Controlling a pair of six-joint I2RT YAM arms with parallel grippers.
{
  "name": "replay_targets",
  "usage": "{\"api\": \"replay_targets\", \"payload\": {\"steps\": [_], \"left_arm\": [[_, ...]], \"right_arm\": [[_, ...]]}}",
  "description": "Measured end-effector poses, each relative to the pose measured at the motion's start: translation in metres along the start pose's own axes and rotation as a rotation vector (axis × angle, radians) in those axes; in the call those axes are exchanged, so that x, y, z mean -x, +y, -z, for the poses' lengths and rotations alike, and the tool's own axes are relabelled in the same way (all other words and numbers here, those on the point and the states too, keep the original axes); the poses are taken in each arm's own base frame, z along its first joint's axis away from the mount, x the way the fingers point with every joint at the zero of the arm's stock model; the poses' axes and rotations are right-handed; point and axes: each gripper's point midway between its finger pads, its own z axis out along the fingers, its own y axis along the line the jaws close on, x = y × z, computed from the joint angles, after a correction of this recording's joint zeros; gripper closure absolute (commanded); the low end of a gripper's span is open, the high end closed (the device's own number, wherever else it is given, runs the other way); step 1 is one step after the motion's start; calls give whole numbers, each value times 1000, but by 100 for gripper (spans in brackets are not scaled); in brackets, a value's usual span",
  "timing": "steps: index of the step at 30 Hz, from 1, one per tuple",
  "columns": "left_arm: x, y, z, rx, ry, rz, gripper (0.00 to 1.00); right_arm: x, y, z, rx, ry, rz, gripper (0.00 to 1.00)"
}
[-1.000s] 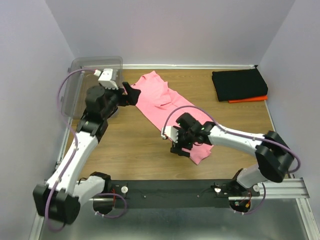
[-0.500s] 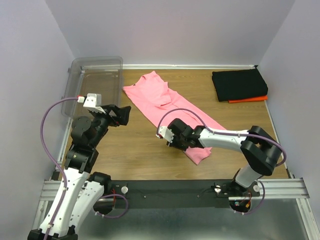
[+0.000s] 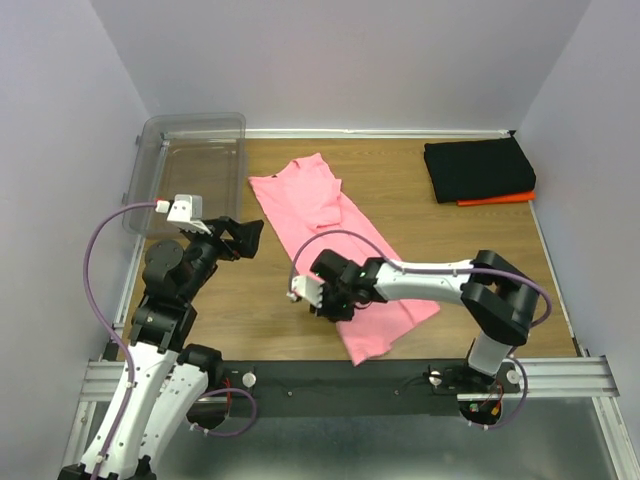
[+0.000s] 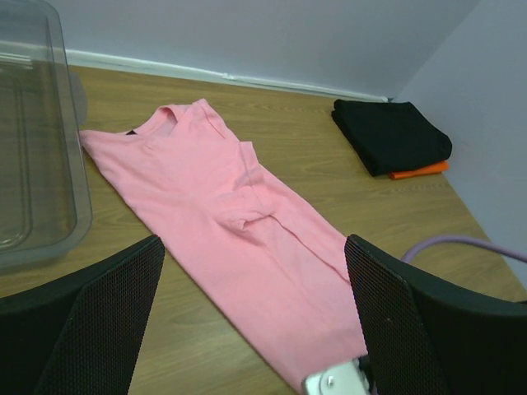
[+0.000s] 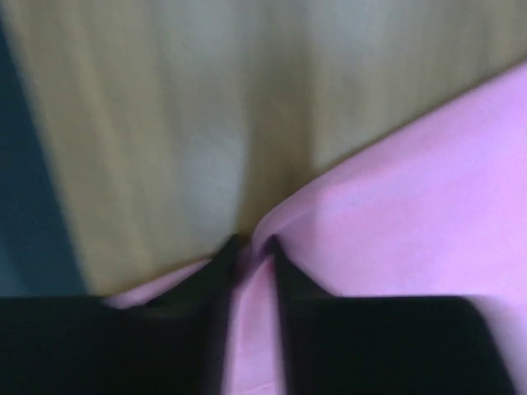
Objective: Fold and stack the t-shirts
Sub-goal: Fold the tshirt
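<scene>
The salmon-pink t-shirt [image 3: 335, 235] lies as a long diagonal strip on the table, neck at the far left, hem near the front edge; it also shows in the left wrist view [image 4: 222, 222]. My right gripper [image 3: 325, 297] is shut on the shirt's left edge, and pink cloth [image 5: 428, 197] is pinched between the fingers [image 5: 210, 280]. My left gripper [image 3: 247, 235] is open and empty, held above the table left of the shirt. The folded black shirt [image 3: 478, 168] lies on the folded orange one [image 3: 500, 198] at the far right.
A clear plastic bin [image 3: 190, 165] stands at the far left corner, close to the left gripper. The walls close in on three sides. The black rail with the arm bases [image 3: 340, 380] runs along the near edge.
My right gripper has dragged the pink shirt toward the near left, straightening and lengthening it. My left arm has pulled back from the shirt's collar to the near left, its gripper now open and empty.
</scene>
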Motion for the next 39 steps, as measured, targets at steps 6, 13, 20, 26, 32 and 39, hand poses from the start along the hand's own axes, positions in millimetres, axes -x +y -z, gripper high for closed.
{"api": "replay_targets", "payload": {"steps": [6, 13, 20, 26, 32, 39], "left_arm": [[-12, 3, -1, 2, 35, 9, 2], [-13, 4, 0, 4, 41, -9, 2], [-16, 2, 0, -15, 30, 10, 2], [-30, 4, 0, -20, 50, 39, 2], [-27, 2, 2, -26, 38, 47, 2], [-25, 1, 2, -28, 32, 58, 1]], "right_arm": [[23, 27, -2, 127, -24, 7, 21], [19, -144, 75, -114, -237, -373, 16], [12, -304, 101, -206, -465, -686, 13], [10, -348, 28, -66, -502, -886, 17], [29, -377, 20, -22, -585, -955, 23], [43, -391, 10, 43, -649, -1003, 47]]}}
